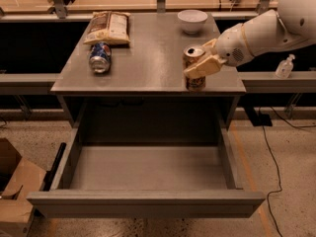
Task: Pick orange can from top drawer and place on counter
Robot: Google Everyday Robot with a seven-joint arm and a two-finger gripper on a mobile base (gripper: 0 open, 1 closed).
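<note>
camera view: jaws clasp half-hidden orange can (195, 83).

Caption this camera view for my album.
Cream gripper holds orange-brown soda can at front-right edge of grey counter, above open grey drawer.

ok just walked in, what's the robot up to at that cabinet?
The arm's claw is shut on the orange can, holding it upright at the front right corner of the counter. I cannot tell whether the can's base touches the surface yet. The top drawer below is pulled open, with no can in it. Also on the counter are a blue can lying on its side, a snack bag and a white bowl, all apart from the claw.
</note>
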